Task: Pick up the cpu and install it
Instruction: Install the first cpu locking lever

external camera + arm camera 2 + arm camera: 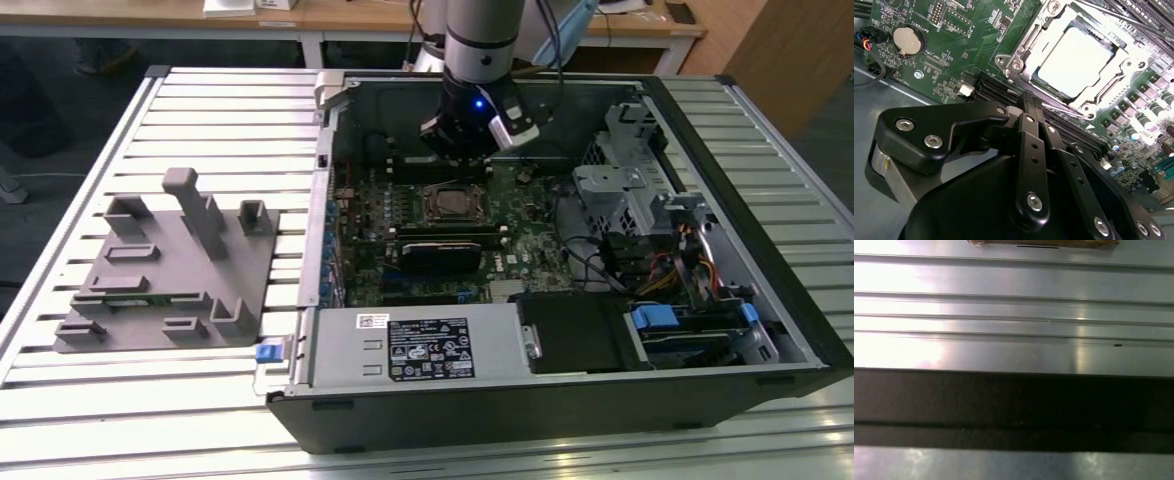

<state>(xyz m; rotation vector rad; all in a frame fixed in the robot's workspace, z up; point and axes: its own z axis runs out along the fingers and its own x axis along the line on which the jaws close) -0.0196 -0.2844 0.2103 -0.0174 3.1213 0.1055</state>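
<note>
My gripper [470, 152] hangs inside the open computer case [747, 210], above the green motherboard [534, 215] and just behind the socket [451, 203] as the exterior view shows it. In this view I see my arm coming down from above, with a small blue light on the wrist, but the fingertips are dark against the board and I cannot tell here how my jaws stand.

The second wrist view gives what the exterior view does not. There my black fingers [1030, 115] lie close together with no gap between them, so the jaws are together, and nothing is held in them. Beyond the tips, the cpu [1076, 62] sits flat in the socket [1019, 55], its silvery-white top shining bright inside the metal frame. My fingertips are near the frame but apart from the chip. A round coin battery [907, 40] is also on the board, well apart from the socket.

The exterior view alone shows the grey plastic fixture [167, 270] with upright blocks. It rests on the slatted metal table [200, 120], on the exterior view's left, outside the case.

The first wrist view shows silver metal slats [1014, 305] and a dark band [1014, 407] across them.
</note>
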